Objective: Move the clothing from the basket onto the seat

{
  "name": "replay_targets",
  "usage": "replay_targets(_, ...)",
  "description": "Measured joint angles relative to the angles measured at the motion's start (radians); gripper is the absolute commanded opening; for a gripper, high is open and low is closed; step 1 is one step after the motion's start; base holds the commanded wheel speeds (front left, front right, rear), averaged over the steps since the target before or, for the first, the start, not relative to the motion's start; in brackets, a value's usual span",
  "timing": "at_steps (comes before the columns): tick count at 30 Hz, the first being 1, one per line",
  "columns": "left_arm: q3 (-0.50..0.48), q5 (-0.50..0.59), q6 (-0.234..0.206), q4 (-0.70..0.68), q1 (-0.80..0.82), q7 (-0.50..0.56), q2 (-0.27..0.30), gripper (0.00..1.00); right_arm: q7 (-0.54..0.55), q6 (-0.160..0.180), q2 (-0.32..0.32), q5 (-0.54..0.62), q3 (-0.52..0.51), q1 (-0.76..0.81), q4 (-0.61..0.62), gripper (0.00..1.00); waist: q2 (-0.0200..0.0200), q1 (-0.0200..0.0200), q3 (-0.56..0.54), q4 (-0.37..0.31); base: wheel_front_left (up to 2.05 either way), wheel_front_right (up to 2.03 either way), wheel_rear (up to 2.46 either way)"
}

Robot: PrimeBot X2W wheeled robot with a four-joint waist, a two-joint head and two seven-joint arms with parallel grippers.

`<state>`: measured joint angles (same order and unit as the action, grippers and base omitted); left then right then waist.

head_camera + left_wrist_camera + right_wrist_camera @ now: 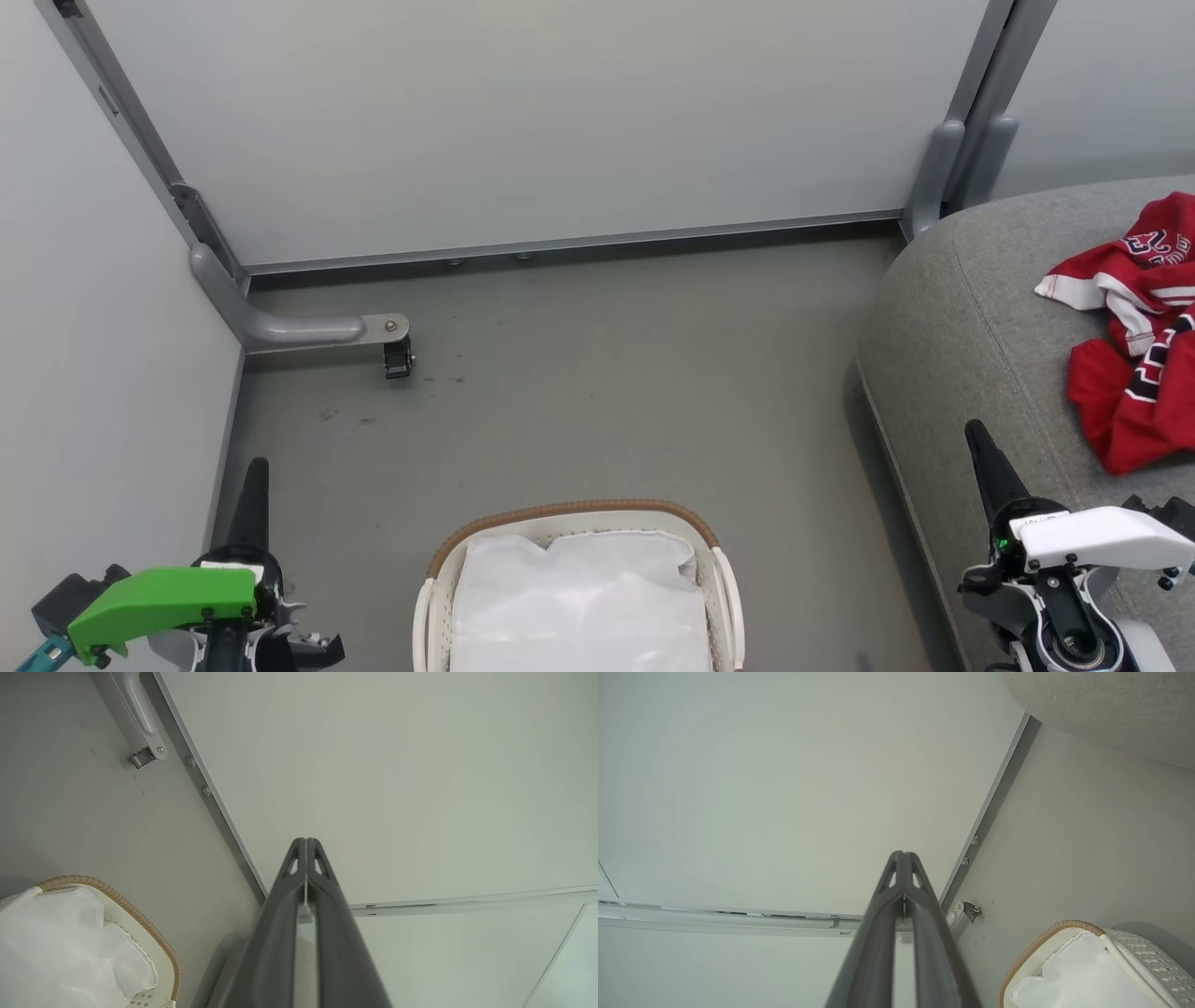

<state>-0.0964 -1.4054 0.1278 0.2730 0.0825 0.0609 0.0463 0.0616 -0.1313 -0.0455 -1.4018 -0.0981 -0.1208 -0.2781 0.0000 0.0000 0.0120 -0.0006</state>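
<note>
In the head view, a smooth grey floor ran to pale matt wall panels framed in grey metal, with a rounded metal bracket at the left corner. The seat, grey woven upholstery with rounded edges, stood at the right. The clothing, crumpled red fabric with white trim, lay on it. The basket, oval white plastic with a brown woven rim, sat on the floor at bottom centre and held a white lining sheet. The left gripper and right gripper stood either side of it, touching nothing. The left wrist view showed that arm's dark fingers pressed together, gripping nothing, with the basket at lower left. The right wrist view showed fingers likewise closed and empty, with the basket's perforated wall at lower right.
</note>
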Motion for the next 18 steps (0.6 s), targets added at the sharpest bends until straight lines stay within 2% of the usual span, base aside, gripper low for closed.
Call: replay_targets(18, -0.010, -0.132, 0.000, -0.016, 0.012, 0.035, 0.000, 0.00, 0.035, 0.000, -0.001, -0.135, -0.010, 0.005, 0.021, 0.00, 0.0000, 0.0000, -0.006, 0.000, 0.00, 0.00, 0.00)
